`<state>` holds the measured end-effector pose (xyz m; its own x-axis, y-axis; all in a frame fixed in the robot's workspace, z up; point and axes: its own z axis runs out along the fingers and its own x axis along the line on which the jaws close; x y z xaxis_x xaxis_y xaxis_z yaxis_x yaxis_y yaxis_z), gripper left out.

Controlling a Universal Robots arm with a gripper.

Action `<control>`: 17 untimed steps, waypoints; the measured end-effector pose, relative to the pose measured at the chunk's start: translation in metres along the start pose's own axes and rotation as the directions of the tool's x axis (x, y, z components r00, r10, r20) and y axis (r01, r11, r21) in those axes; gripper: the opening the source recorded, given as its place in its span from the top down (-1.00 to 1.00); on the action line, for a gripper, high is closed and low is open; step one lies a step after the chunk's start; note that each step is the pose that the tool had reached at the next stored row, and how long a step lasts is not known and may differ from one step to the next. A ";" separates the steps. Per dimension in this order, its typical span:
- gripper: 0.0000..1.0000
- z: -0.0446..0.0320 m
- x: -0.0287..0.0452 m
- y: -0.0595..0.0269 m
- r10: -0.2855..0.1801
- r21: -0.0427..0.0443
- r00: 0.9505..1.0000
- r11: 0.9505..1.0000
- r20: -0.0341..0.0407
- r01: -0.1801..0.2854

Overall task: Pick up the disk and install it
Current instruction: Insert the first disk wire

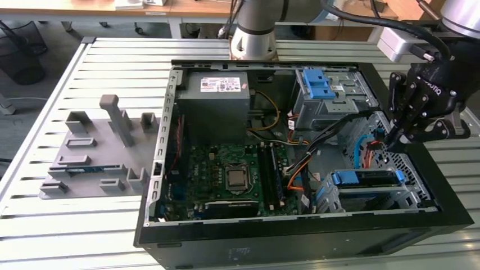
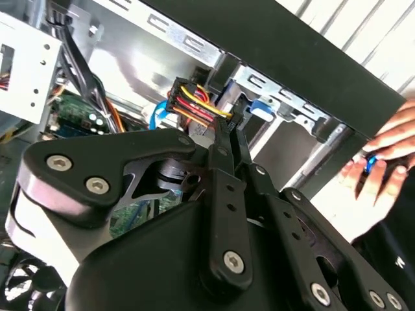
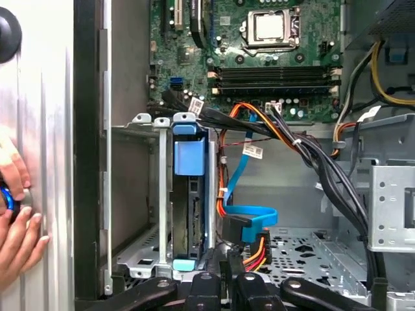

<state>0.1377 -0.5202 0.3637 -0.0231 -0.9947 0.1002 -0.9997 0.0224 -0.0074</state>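
Note:
The disk stands on edge in its drive bay inside the open computer case, its blue carrier frame showing at the end. In the exterior view the disk sits in the cage at the case's front right corner. My gripper hangs just beside that bay, over the case's right wall. Its fingers are shut together in both wrist views. The tips touch a black power connector with red, yellow and black wires; I cannot tell whether they pinch it.
A person's two hands are outside the case wall, fingers on a small blue object. Inside are a grey power-supply box, motherboard, blue latch and cable bundles. A grey fixture lies at the exterior view's left.

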 end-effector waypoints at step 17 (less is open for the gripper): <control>0.67 0.0092 0.0166 0.0093 0.001 0.004 0.999 1.000 0.053 -0.002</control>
<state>0.1281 -0.5375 0.3561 -0.0242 -0.9986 0.0473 -0.9997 0.0237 -0.0115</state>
